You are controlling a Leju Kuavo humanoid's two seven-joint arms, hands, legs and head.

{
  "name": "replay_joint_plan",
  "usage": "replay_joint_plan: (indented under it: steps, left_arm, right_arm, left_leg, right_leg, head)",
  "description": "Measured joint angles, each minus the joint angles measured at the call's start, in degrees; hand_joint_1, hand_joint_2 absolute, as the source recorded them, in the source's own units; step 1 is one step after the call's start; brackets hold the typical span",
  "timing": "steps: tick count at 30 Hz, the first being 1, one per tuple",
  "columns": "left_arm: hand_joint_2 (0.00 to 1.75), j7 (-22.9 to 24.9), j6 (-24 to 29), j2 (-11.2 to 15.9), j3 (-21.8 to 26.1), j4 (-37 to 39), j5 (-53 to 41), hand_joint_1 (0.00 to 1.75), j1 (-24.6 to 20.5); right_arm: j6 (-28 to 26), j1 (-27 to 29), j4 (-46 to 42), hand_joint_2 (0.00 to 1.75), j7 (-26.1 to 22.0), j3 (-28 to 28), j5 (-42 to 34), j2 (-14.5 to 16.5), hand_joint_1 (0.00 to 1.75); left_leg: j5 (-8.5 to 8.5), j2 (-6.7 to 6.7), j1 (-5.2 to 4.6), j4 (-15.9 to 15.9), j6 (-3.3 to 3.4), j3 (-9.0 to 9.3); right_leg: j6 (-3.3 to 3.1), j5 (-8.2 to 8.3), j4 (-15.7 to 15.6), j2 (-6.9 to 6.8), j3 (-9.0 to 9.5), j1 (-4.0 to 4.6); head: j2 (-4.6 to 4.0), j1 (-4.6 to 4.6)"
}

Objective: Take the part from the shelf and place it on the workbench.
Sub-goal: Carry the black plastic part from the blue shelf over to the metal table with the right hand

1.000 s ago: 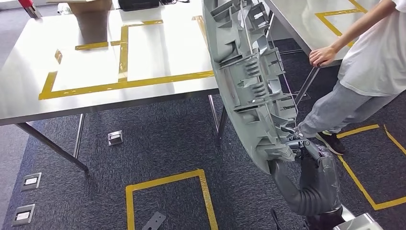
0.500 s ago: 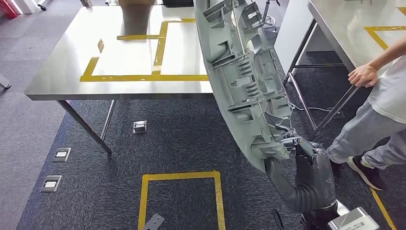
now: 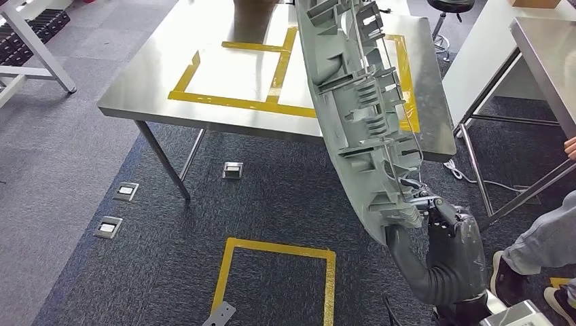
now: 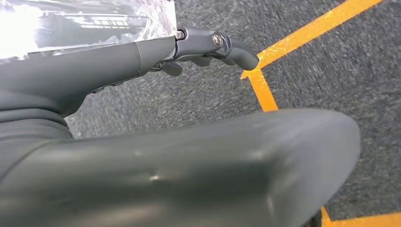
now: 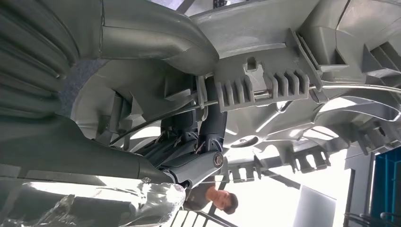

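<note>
- One worktop (image 3: 224, 119) ahead w/ yellow tape boxes (image 3: 231, 81) on steel top; good landing zone, judged as the workbench meant. Best to square up to its near edge before lowering anything.
- Big grey moulded part (image 3: 353, 115), long & curved, ribbed inner face toward camera, held near upright, upper end over worktop's right portion, lower end down at right hand. Off the shelf already, not yet set down.
- Tip the long part slowly toward flat; top-heavy by the look, so a fast swing likely twists it in the grip. Keep lower end clear of worktop's edge & leg (image 3: 166, 159).
- Person's leg (image 3: 543, 241) at far right, near arm; better to steer the part away from that side.
- Right hand (image 3: 448, 227) low in head view, fingers (image 5: 208, 127) closed on part's lower ribs & thin metal rod; keep hold till part rests fully on top.
- Left hand (image 4: 208, 45) hanging over carpet & floor tape, fingers extended, holding nothing; could help steady the part's upper half.
</note>
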Motion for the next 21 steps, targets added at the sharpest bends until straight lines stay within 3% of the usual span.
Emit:
replay_joint_plan:
  steps: [3,14,21]
  left_arm:
    - [1.75,0.1,0.0,0.0,0.0,0.0,0.0,0.0,0.2]
    - [1.75,0.1,0.0,0.1,0.0,0.0,0.0,0.0,0.2]
    - [1.75,0.4,0.0,0.1,0.0,0.0,-0.1,0.0,0.2]
  right_arm:
    - [-0.1,0.1,0.1,1.75,0.0,-0.1,-0.1,0.0,1.75]
    - [-0.2,0.1,0.2,1.75,0.0,-0.1,-0.2,0.0,1.75]
    - [-0.2,0.1,0.2,1.75,0.0,-0.1,-0.2,0.0,1.75]
  left_leg:
    - [-0.08,-0.05,0.1,0.1,-0.02,-0.12]
    - [0.22,-0.01,0.22,-0.8,-0.9,0.35]
    - [0.22,-0.01,0.16,-0.8,-0.93,0.34]
  right_leg:
    - [0.31,-0.12,-0.8,0.16,0.19,0.15]
    - [-0.22,-0.24,-0.7,0.22,0.24,0.27]
    - [-0.21,-0.23,-0.8,0.21,0.34,0.2]
  head:
    - [0.0,-0.11]
    - [0.0,-0.11]
    - [0.0,-0.1]
